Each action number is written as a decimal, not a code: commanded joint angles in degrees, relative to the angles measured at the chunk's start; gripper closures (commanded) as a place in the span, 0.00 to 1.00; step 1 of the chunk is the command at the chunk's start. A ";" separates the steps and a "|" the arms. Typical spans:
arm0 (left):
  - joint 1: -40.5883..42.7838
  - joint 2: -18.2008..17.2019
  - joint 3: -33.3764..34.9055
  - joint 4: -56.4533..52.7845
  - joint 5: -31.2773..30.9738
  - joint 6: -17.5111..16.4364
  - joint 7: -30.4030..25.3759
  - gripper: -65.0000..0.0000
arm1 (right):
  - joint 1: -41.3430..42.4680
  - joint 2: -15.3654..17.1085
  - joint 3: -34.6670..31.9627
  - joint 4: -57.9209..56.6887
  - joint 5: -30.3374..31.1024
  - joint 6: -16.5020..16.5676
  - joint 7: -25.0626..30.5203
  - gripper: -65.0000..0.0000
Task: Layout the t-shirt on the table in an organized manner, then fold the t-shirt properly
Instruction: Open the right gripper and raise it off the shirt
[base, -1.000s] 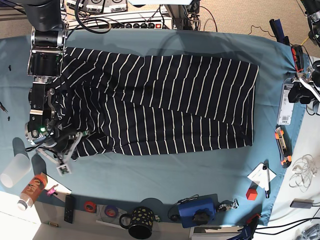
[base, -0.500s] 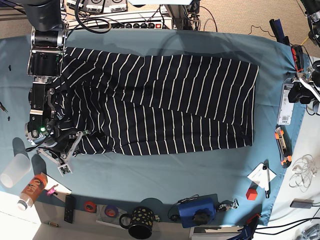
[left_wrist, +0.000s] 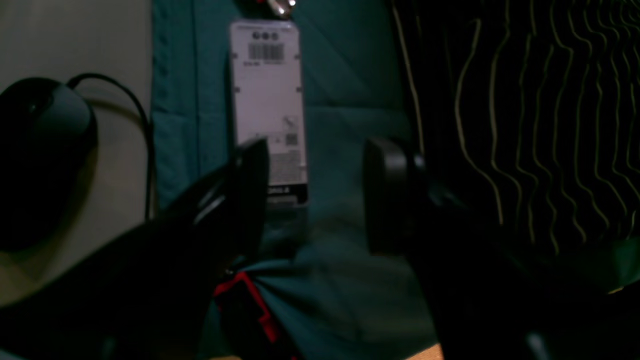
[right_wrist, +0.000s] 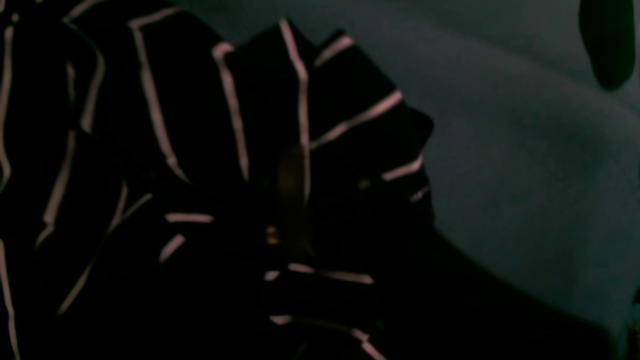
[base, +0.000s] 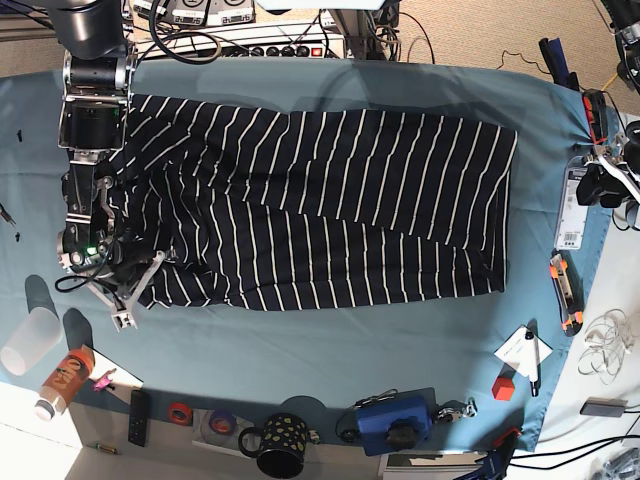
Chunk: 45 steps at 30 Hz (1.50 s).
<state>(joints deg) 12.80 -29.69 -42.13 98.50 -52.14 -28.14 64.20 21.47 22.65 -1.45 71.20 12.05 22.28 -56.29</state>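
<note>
The t-shirt (base: 320, 205), dark with thin white stripes, lies spread lengthwise on the teal table (base: 330, 350), its lower part folded up over itself. My right gripper (base: 135, 290) is at the shirt's lower-left corner. In the right wrist view the striped fabric (right_wrist: 280, 150) bunches and fans out from the right gripper (right_wrist: 310, 210), which is part open and closing on it; its fingers are mostly hidden in the dark cloth. My left gripper (left_wrist: 312, 195) is open and empty above bare teal cloth beside the shirt's edge (left_wrist: 525, 125), at the table's right end (base: 605, 185).
A white barcode pack (left_wrist: 267, 100) lies just beyond the left gripper. An orange cutter (base: 565, 290), red cube (base: 503, 385), blue device (base: 395, 420), dotted mug (base: 280, 440), bottle (base: 62, 380) and plastic cup (base: 30, 340) line the right and front edges.
My right gripper has moved away from the front edge, toward the back, at the shirt's lower-left corner, drawing that corner in a little. The left arm has not moved.
</note>
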 joint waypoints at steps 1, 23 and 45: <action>-0.42 -1.25 -0.48 0.79 -1.07 -0.22 -1.25 0.52 | 1.70 0.83 0.37 0.96 0.11 -0.04 0.83 0.94; -0.44 -1.25 -0.48 0.79 -1.07 -0.22 -1.29 0.52 | 7.65 0.85 0.39 1.14 0.76 -0.20 12.79 1.00; -0.44 -1.25 -0.48 0.79 -1.07 -0.22 -1.75 0.52 | -0.57 1.01 46.31 -4.22 31.54 9.97 3.28 1.00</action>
<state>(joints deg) 12.80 -29.67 -42.13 98.52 -52.16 -28.14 63.77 19.35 22.63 44.99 66.00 42.15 31.68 -54.33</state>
